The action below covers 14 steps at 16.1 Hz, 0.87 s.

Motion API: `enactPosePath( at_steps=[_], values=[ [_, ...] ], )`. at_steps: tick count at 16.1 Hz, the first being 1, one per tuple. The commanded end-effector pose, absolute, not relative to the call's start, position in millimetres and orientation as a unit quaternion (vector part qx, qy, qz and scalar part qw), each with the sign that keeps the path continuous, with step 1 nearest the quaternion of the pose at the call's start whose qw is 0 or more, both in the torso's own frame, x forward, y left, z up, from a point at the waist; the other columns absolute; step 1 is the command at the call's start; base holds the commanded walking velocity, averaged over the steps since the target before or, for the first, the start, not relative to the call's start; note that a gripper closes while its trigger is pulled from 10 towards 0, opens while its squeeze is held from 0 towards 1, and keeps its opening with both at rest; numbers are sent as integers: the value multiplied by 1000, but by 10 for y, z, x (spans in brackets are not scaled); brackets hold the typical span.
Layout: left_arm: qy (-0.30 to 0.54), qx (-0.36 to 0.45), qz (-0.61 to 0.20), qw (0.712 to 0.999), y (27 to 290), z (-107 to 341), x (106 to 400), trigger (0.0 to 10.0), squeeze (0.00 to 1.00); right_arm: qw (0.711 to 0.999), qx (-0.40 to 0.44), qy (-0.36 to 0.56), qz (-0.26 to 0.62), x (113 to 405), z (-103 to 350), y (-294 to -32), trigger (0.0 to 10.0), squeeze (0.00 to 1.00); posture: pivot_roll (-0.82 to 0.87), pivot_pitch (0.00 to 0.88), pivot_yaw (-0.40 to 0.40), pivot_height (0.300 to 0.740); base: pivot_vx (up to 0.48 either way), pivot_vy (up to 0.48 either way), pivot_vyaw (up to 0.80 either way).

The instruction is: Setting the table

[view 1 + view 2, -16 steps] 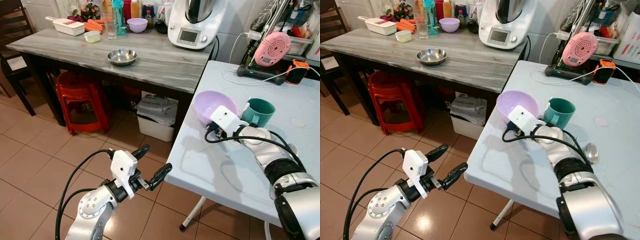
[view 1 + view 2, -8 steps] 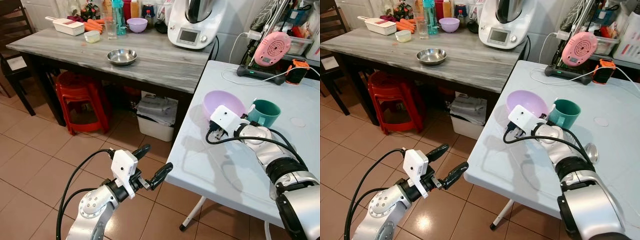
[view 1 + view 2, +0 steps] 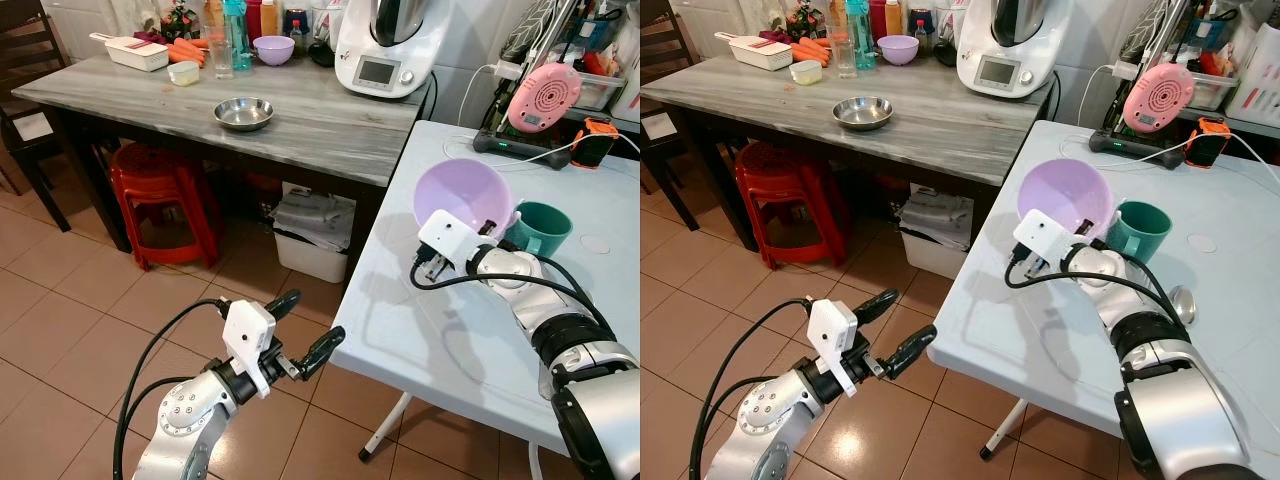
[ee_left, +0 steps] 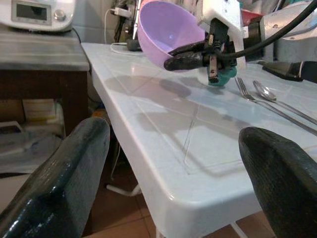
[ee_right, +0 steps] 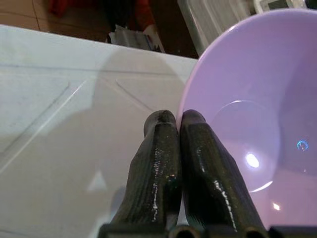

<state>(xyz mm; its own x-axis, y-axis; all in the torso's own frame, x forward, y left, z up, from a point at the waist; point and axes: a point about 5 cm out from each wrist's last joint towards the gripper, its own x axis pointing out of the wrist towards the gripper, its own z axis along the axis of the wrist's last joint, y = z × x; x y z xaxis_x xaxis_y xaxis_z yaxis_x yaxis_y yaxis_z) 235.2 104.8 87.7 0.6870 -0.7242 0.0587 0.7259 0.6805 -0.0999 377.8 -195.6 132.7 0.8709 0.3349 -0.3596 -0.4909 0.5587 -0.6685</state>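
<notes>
A purple bowl [image 3: 462, 195] hangs tilted above the white table [image 3: 450, 330], its opening turned toward me. My right gripper [image 5: 171, 119] is shut on the bowl's rim, one finger inside and one outside. A teal mug [image 3: 540, 228] stands just right of the bowl. A fork [image 4: 247, 91] and a spoon [image 3: 1181, 300] lie on the table further right. My left gripper [image 3: 312, 318] is open and holds nothing; it sits at about table height over the tiled floor, left of the table's near corner.
A grey wooden table [image 3: 330, 130] at the back left carries a steel bowl [image 3: 244, 112], a kitchen machine [image 3: 385, 45] and bottles. Red stools [image 3: 160, 195] and a bin [image 3: 315, 235] stand under it. A pink device [image 3: 545, 97] and cables lie at the white table's far edge.
The right gripper has tipped the purple bowl so that its opening turns more toward me. The left arm has not moved.
</notes>
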Motion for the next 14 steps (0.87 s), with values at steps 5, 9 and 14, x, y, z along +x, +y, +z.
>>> enactPosePath(
  at_steps=[5,9,14],
  values=[
    [-13,-19,-299,954,1197,910,2556,10000,0,905,-344,-43,247,3789,1709,-1681,0,0,13,0,-28,740,0,0,0],
    [-13,-20,-164,986,1471,927,2762,10000,0,943,-244,-127,189,3474,1756,-1591,0,0,12,0,-20,740,0,0,0],
    [-24,-13,-152,988,1549,998,2910,10000,0,960,-194,-159,123,3100,1701,-1513,10000,0,-6,0,7,740,0,0,0]
  ],
)
